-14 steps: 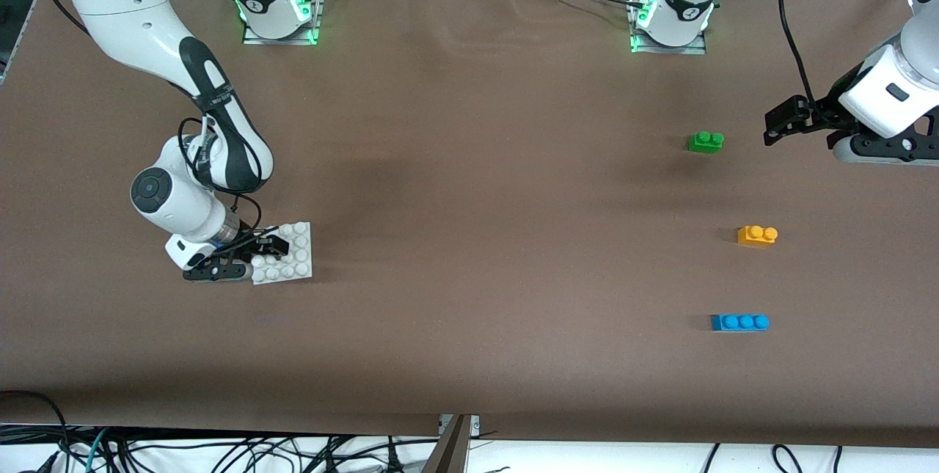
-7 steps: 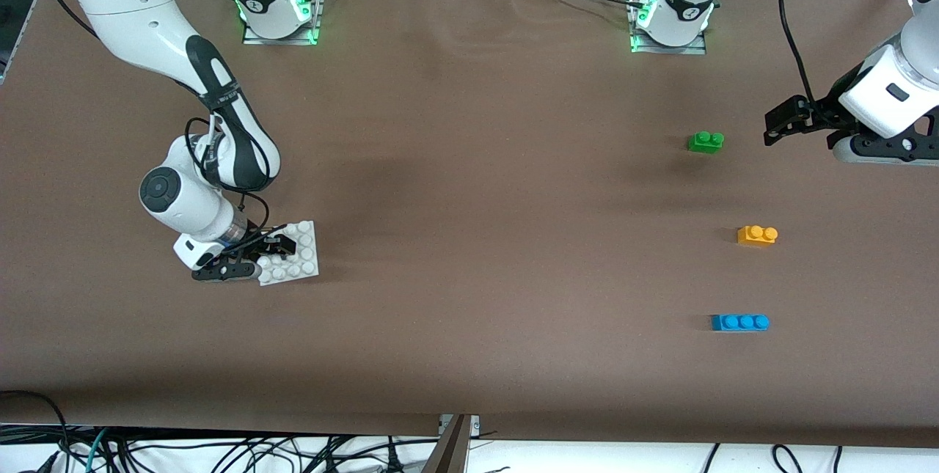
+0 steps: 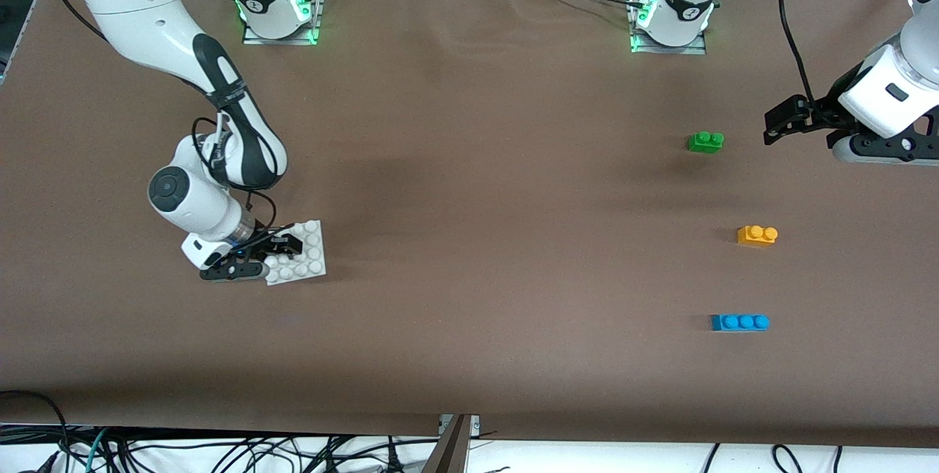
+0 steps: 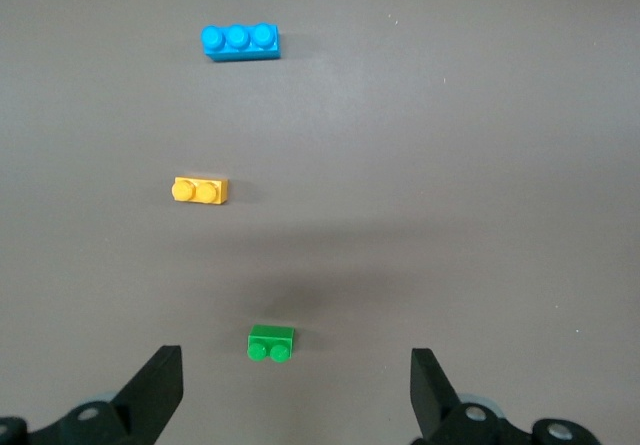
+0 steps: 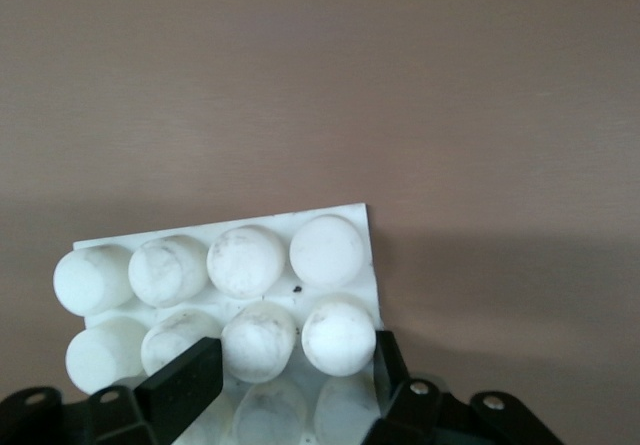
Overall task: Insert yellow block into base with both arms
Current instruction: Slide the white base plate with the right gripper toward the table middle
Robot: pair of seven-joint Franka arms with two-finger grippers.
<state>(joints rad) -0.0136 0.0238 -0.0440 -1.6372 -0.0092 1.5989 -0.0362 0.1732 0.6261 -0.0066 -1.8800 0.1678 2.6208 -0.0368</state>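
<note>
Brown table (image 3: 469,238): the right gripper (image 3: 282,247) clamps the white studded base (image 3: 307,262) between its fingers; the left gripper (image 3: 777,123) hovers spread wide, yellow block (image 3: 757,235) well apart.

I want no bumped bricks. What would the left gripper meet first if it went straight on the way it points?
Likely the bare table beside the green brick, which sits between the open left gripper's fingers in its wrist view, though depth is unclear.
</note>
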